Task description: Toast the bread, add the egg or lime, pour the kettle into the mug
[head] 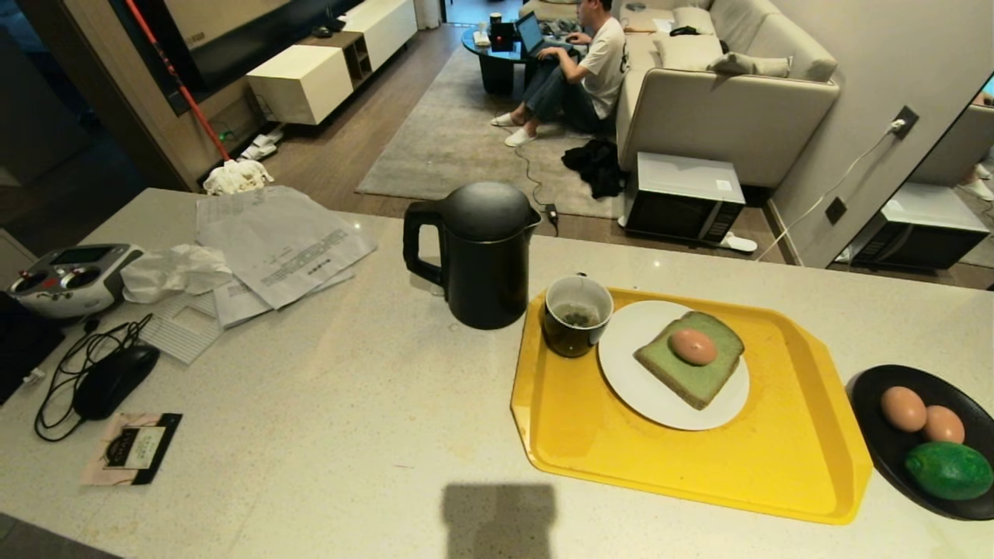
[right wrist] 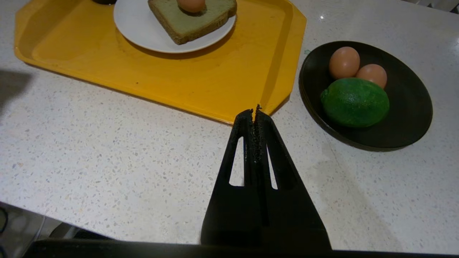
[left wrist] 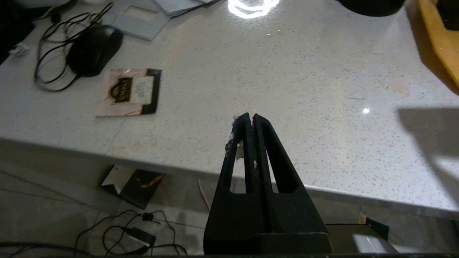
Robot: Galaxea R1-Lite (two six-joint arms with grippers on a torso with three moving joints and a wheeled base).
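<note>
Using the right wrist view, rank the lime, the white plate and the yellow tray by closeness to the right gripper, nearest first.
From the right gripper:
1. yellow tray, its edge just ahead of the fingertips.
2. lime, in the black dish off to the side.
3. white plate, farther in on the tray.

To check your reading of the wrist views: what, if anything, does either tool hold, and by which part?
Nothing is held. The left tool and the right tool are both shut on nothing, above the counter's near edge.

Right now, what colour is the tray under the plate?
Yellow; the tray shows best in the head view.
</note>
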